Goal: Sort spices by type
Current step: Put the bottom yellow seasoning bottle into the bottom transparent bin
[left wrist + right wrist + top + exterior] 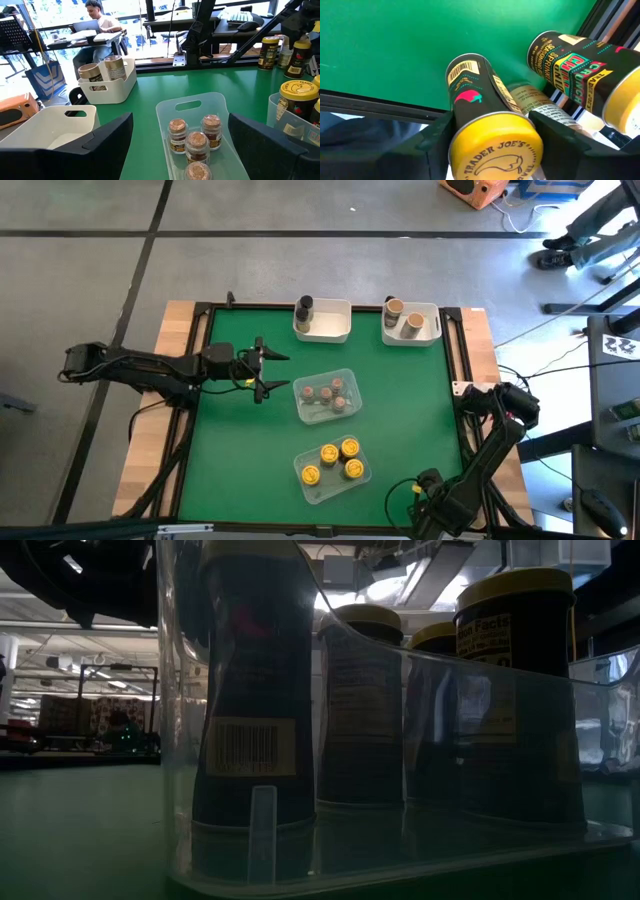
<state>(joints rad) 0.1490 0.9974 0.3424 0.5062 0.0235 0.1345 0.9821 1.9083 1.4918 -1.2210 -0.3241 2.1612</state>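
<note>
A: What is seen first, going from the largest thing down?

B: The green tabletop (pixel 250 470) is seen from above, framed in black. Along its far edge two white bins are set: one (pixel 325 325) holding two dark-lidded jars, the other (pixel 425 328) holding tan-lidded jars (pixel 394 307).

A: And the clear trays?

B: Two are laid near the middle. In the farther clear tray (pixel 345 378) reddish-brown-topped jars (pixel 324 393) are stood together. In the nearer clear tray (pixel 318 492) four yellow-lidded jars (pixel 349 447) are stood upright.

A: Where is the left end effector (pixel 262 368) found?

B: It is held over the green surface just beside the tray of reddish-brown-topped jars, touching nothing. Its fingers are seen spread well apart, with nothing between them.

A: And the right end effector (pixel 490 145)?

B: It is placed off the tabletop's near right corner. A yellow-lidded jar (pixel 492 135) is seen between its two dark fingers, and the fingers are set close on either side of it. The jar is clamped. A second yellow-lidded jar (pixel 580 67) is seen standing upright just beside it.
</note>
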